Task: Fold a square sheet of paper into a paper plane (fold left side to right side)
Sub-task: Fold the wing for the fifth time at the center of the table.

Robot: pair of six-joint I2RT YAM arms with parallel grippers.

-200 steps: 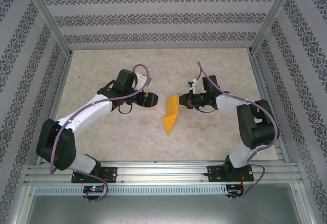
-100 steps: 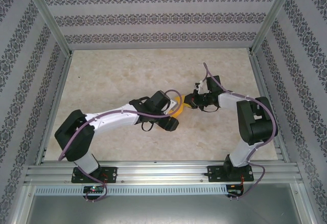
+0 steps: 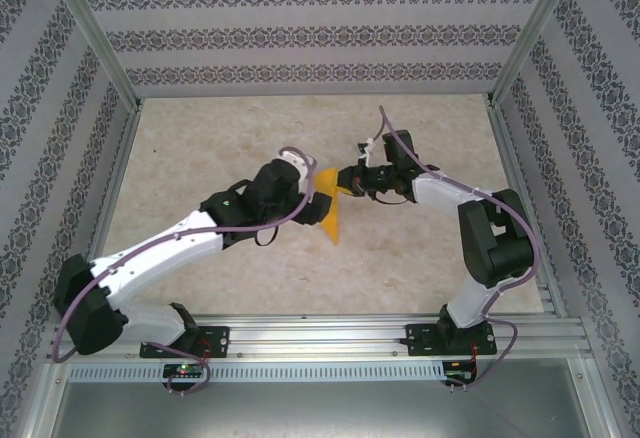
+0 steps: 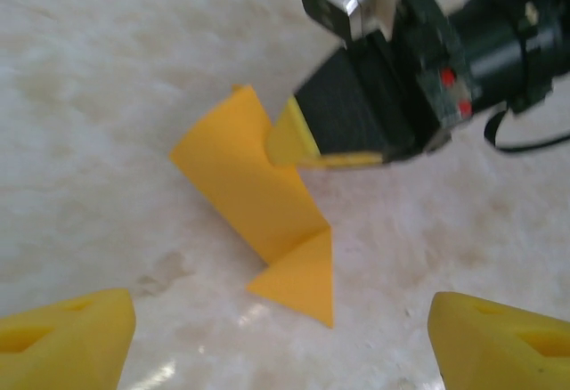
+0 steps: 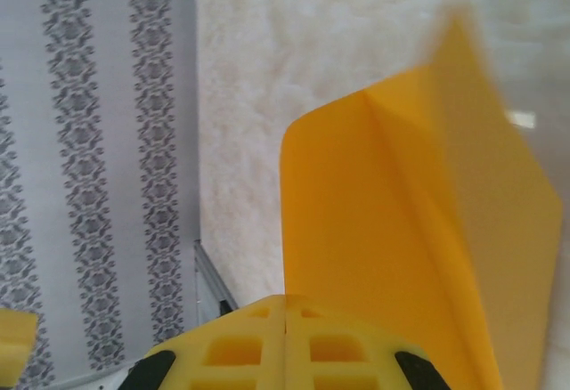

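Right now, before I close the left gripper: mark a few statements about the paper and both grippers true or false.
1. The right gripper is shut on the paper. True.
2. The left gripper grips the paper. False: its jaws stand wide open and hold nothing.
3. The paper lies flat as an open square. False: it is folded into a creased, pointed shape.
4. In the top view, the paper's tip points toward the arm bases. True.
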